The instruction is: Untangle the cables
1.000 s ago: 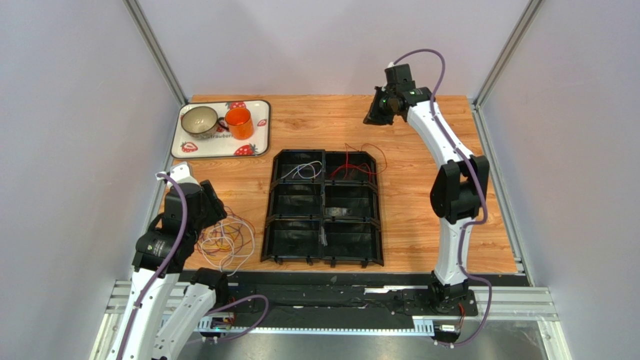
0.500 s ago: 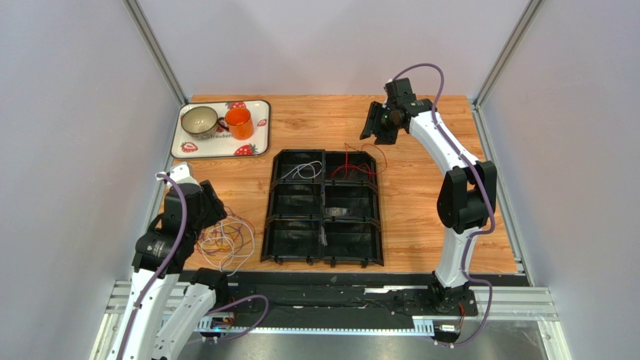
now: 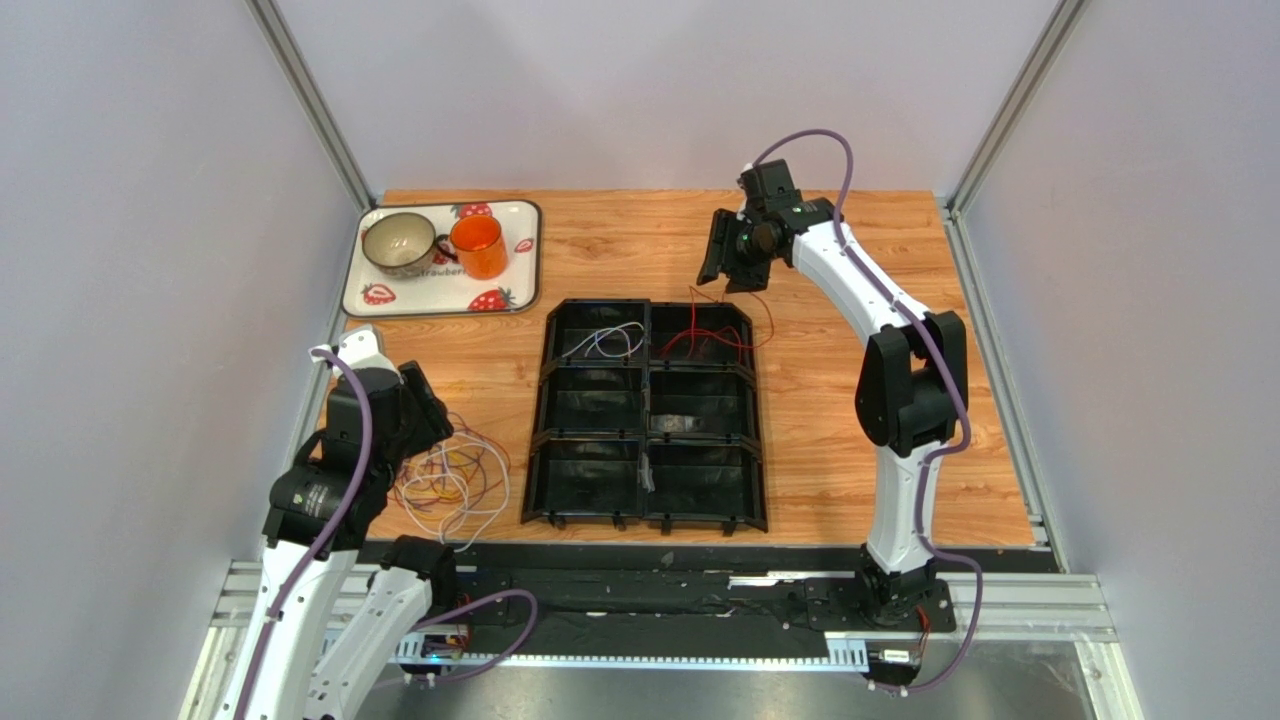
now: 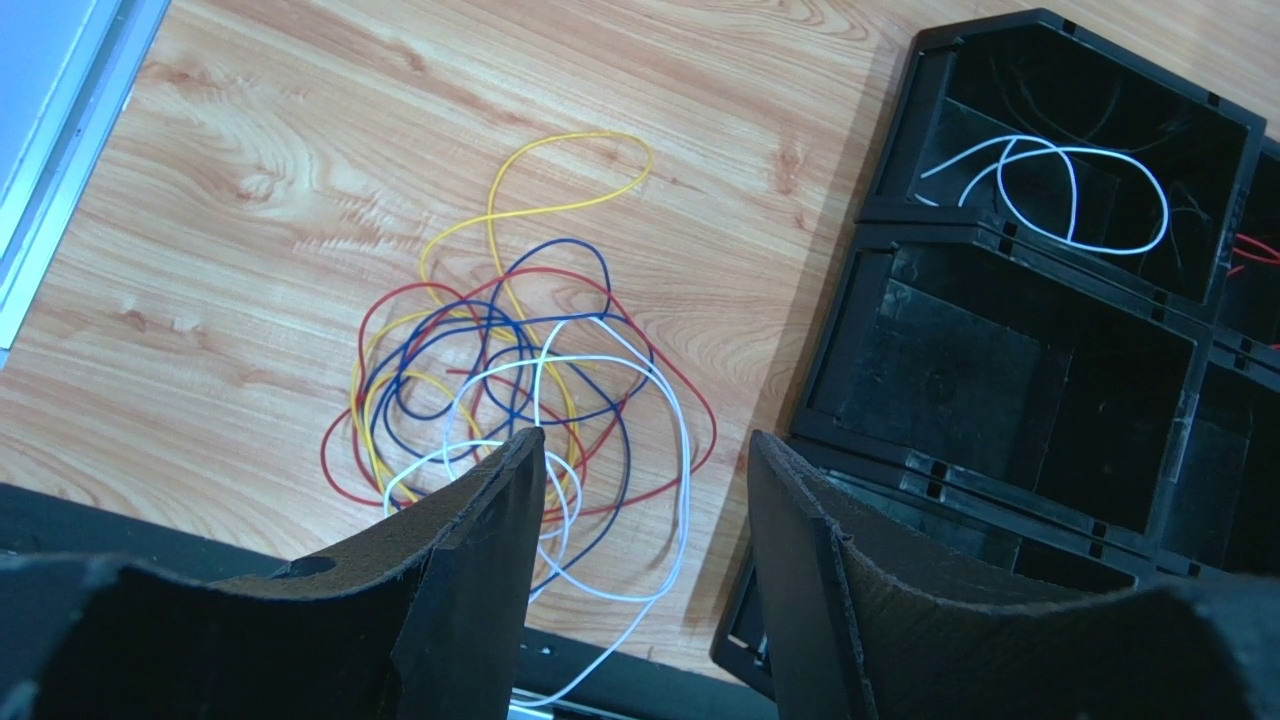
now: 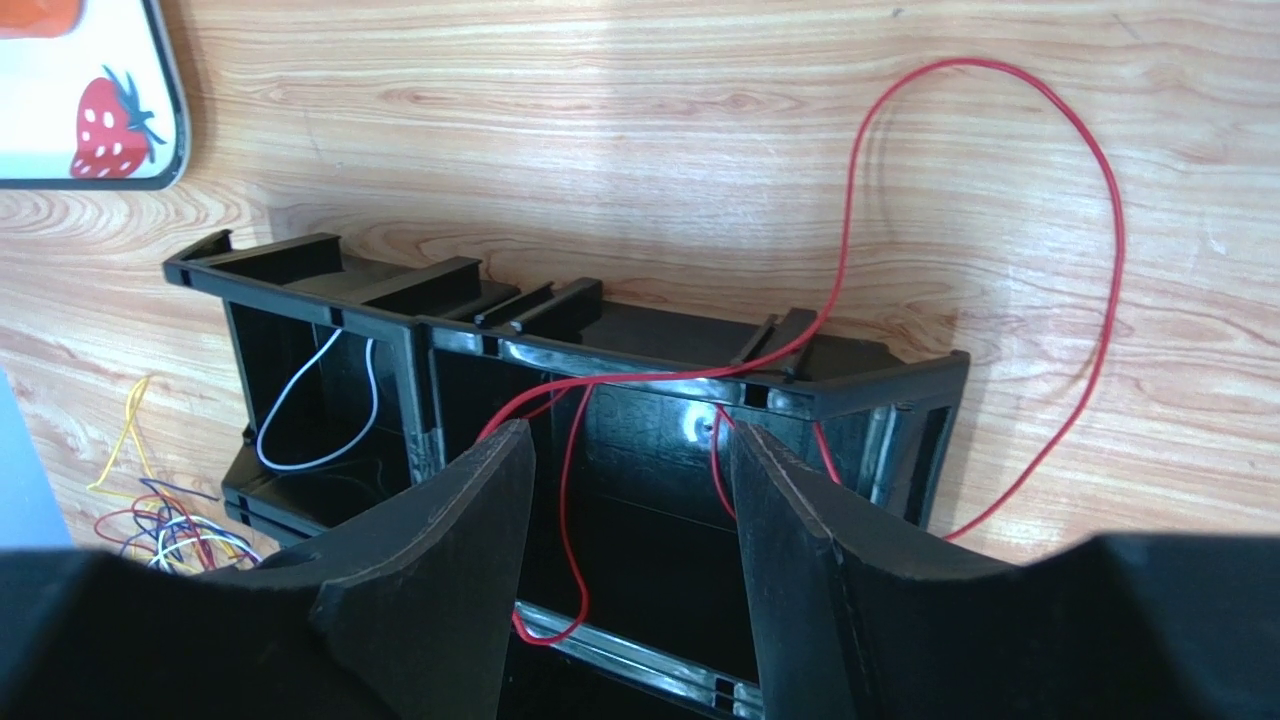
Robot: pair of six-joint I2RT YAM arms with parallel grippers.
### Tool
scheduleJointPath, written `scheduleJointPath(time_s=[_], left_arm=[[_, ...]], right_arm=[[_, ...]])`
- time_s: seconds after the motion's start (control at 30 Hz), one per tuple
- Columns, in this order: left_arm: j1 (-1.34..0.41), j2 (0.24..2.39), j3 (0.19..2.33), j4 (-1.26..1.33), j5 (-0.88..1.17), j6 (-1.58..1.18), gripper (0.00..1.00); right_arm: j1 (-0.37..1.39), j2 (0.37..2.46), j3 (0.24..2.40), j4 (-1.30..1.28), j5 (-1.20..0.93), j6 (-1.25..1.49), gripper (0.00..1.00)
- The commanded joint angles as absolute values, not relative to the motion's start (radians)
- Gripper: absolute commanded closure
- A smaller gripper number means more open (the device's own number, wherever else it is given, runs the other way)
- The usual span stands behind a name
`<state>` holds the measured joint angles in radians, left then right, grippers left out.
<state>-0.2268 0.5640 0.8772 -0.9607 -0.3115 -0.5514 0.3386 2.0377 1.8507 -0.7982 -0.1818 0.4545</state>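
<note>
The sorting is judged to be partly done. One white cable (image 4: pixel 1052 183) is coiled in the far-left compartment of the black organiser tray (image 3: pixel 648 405). A red cable (image 5: pixel 846 255) is lodged in the far-right compartment, though a long loop of it spills over the far rim onto the table (image 3: pixel 842 390).

The remaining tangle (image 4: pixel 519 393) of red, blue, yellow and white strands is spread on the wood at the near left, just beside the tray. How many separate strands it holds cannot be counted from these views.

The left gripper (image 4: pixel 643 450) is held above the left edge of that tangle with its fingers spread wide and nothing between them. The right gripper (image 5: pixel 628 435) is poised over the far end of the tray, likewise spread and empty, with the red cable beneath it.

The step in hand is taken to be the tucking in of the spilled red loop with the right gripper. For the next strand, a single wire would have to be isolated, and the yellow loop standing free at the far side of the pile looks the easiest to catch. A fine, fully closing pinch and a slow lift would be called for, so that the neighbouring loops are not dragged along.
</note>
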Motion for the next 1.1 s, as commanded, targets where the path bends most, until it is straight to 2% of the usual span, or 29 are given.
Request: scheduleJointPath(time_s=[0.0, 0.4, 0.5, 0.6, 0.63, 0.67, 0.7, 0.73, 0.9, 1.07], left_arm=[[-0.219, 0.566, 0.893, -0.943, -0.302, -0.538, 0.39], [-0.219, 0.560, 0.893, -0.942, -0.301, -0.538, 0.39], [-0.219, 0.558, 0.893, -0.942, -0.301, -0.538, 0.39], [-0.219, 0.555, 0.891, -0.942, -0.301, -0.538, 0.39], [-0.219, 0.554, 0.891, -0.942, -0.301, -0.538, 0.39], [-0.219, 0.552, 0.891, -0.942, -0.301, -0.538, 0.39], [-0.219, 0.548, 0.891, -0.942, -0.301, -0.538, 0.39], [-0.219, 0.546, 0.890, -0.940, -0.301, -0.538, 0.39], [-0.219, 0.537, 0.890, -0.936, -0.288, -0.534, 0.39], [-0.219, 0.526, 0.888, -0.930, -0.276, -0.528, 0.39]], right_arm=[[0.353, 1.931, 1.825, -0.732, -0.167, 0.439, 0.45], [0.436, 1.924, 1.795, -0.730, -0.186, 0.429, 0.44], [0.443, 1.939, 1.795, -0.736, -0.187, 0.431, 0.47], [0.451, 1.953, 1.810, -0.755, -0.170, 0.428, 0.65], [0.451, 1.953, 1.813, -0.756, -0.166, 0.429, 0.79], [0.453, 1.951, 1.815, -0.761, -0.157, 0.428, 0.84], [0.453, 1.947, 1.813, -0.765, -0.152, 0.429, 0.97], [0.453, 1.939, 1.810, -0.765, -0.149, 0.433, 1.00], [0.475, 1.833, 1.752, -0.761, -0.065, 0.445, 1.00], [0.577, 1.651, 1.631, -0.717, 0.104, 0.457, 1.00]])
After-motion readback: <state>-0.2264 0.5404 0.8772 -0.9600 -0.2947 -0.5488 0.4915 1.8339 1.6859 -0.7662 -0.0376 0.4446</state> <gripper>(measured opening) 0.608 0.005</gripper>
